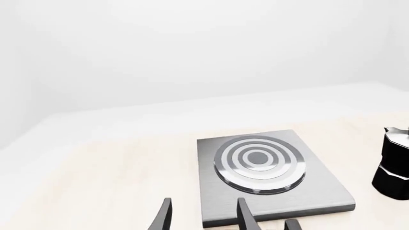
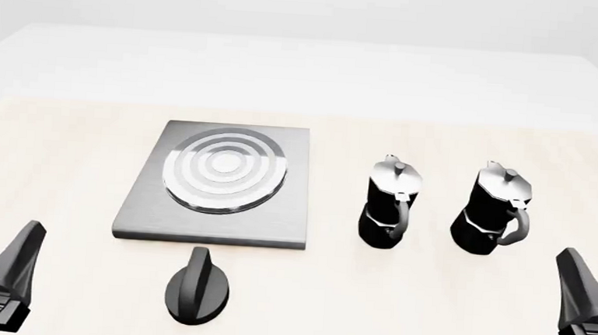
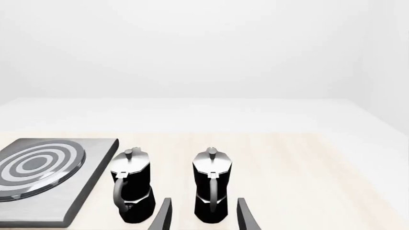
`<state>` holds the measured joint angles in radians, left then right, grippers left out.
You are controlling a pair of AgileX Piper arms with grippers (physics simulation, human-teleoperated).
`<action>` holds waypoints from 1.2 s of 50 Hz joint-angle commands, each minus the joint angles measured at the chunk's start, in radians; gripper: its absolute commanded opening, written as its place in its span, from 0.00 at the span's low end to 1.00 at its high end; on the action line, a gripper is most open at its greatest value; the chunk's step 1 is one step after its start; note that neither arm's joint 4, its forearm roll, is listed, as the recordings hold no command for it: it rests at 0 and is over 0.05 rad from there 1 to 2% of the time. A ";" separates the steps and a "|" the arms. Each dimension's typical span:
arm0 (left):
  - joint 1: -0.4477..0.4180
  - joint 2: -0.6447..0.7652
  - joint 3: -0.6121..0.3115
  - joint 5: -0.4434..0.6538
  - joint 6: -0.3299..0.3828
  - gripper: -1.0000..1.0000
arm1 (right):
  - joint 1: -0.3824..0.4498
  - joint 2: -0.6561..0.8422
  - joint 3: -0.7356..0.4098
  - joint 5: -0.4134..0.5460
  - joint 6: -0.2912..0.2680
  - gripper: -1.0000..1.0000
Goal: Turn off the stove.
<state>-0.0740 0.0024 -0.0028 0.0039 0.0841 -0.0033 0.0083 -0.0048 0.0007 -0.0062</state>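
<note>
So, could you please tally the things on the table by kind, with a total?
Stove plate: 1
Control knob: 1
Moka pots: 2
Total: 4

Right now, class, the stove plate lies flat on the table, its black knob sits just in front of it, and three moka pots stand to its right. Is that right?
Not quite. Only two moka pots stand to the right of the stove plate, as the front view shows. The plate does lie flat on the table, with the black knob just in front of it.
</note>
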 commanded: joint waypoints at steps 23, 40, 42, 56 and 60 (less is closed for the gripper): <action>-0.241 0.082 -0.383 0.389 -0.106 1.00 | -0.002 0.005 0.000 -0.004 0.003 1.00; -0.344 0.235 -0.423 0.375 -0.233 1.00 | -0.001 0.001 -0.001 -0.001 0.002 1.00; -0.383 0.290 -0.409 0.349 -0.243 1.00 | -0.003 0.000 0.000 -0.002 0.002 1.00; -0.472 0.475 -0.353 0.176 -0.275 1.00 | -0.005 -0.003 0.002 -0.003 0.003 1.00; -0.480 0.507 -0.340 0.141 -0.264 1.00 | -0.006 -0.003 0.000 -0.002 0.004 1.00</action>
<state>-0.4986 0.3935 -0.3705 0.2408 -0.1688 -0.0073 0.0063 -0.0043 -0.0011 -0.0033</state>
